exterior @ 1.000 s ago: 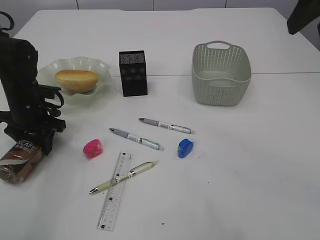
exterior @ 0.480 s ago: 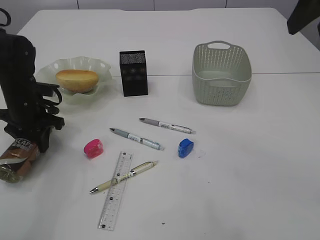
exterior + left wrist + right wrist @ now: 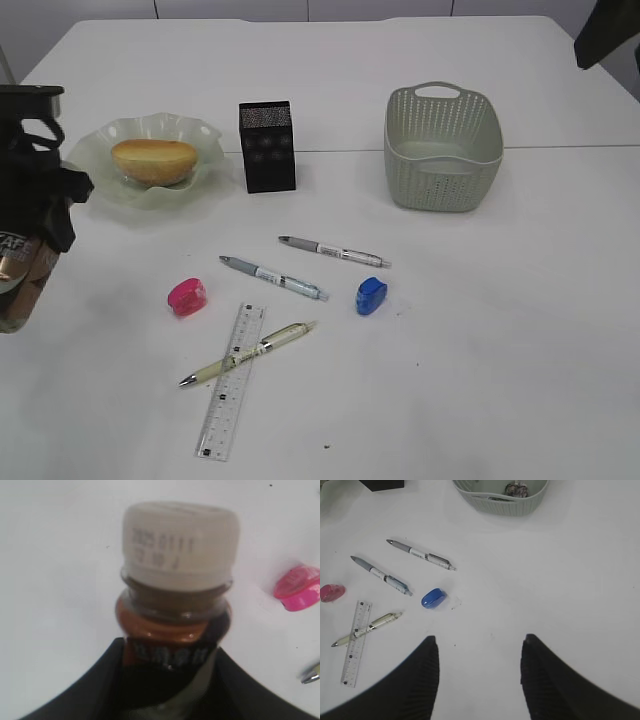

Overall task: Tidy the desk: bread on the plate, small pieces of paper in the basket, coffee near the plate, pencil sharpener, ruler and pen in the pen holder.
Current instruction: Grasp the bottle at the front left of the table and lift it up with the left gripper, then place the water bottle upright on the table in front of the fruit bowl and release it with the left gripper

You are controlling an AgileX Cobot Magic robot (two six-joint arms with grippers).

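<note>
Exterior view: left gripper [image 3: 22, 262] at the far left edge, clamped on the coffee [image 3: 20, 285]; a second ago the bottle lay on its side on the desk [image 3: 480, 330] under the arm, now it hangs nearly upright, raised and swung leftward; grasp step judged done, carry to the plate [image 3: 120, 190] comes next; bread [image 3: 153, 160] already sits in the plate; pen holder [image 3: 266, 146] stands just right of the plate, basket [image 3: 441, 146] further right; ruler [image 3: 229, 385] with a yellow-green pen [image 3: 245, 354] lying across it; two grey pens [image 3: 274, 278], pink sharpener [image 3: 186, 297] and blue sharpener [image 3: 370, 295] loose between them, none moved.

Left wrist view: black fingers [image 3: 80, 690] closed either side of the bottle body below the neck; white cap [image 3: 180, 545] toward the camera; pink sharpener at right edge.

Right wrist view: right gripper [image 3: 479, 680] with fingers spread, nothing between them, hanging above bare desk; crumpled paper [image 3: 514, 488] visible inside the basket; stationery still to be sorted.
</note>
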